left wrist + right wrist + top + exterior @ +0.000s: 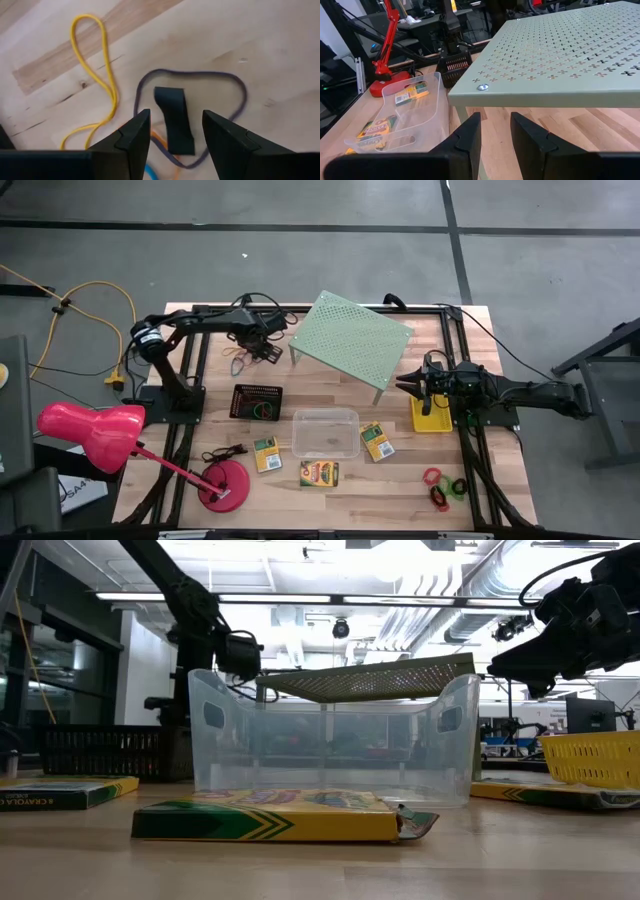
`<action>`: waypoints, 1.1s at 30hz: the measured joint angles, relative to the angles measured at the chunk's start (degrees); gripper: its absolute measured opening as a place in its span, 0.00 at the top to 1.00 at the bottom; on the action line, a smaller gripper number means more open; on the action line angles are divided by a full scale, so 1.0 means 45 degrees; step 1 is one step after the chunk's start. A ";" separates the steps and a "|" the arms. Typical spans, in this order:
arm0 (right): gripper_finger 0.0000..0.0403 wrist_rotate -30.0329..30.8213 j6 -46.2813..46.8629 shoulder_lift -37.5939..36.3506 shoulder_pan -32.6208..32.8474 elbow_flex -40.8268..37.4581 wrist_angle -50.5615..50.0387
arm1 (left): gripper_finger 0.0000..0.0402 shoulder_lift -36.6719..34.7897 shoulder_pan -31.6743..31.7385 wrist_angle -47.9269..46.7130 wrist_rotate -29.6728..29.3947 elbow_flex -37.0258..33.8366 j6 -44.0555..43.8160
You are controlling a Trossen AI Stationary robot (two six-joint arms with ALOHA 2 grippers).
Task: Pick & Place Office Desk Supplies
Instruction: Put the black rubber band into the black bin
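Several thin looped rubber bands (200, 85) on grainy wood beneath open left gripper (175, 135).

wooden table (400, 480), clear plastic tub (325, 432)

Left gripper (172, 145) fingers apart, lowered.

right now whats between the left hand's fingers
A purple rubber band looped on bare wood, plus a dark strip, with the left hand open above them; left wrist view.
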 joint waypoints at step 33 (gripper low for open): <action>0.77 -0.0002 0.0000 0.0000 0.0002 0.0000 0.0000 | 0.99 0.0121 0.0310 0.0078 0.0063 0.0005 0.0340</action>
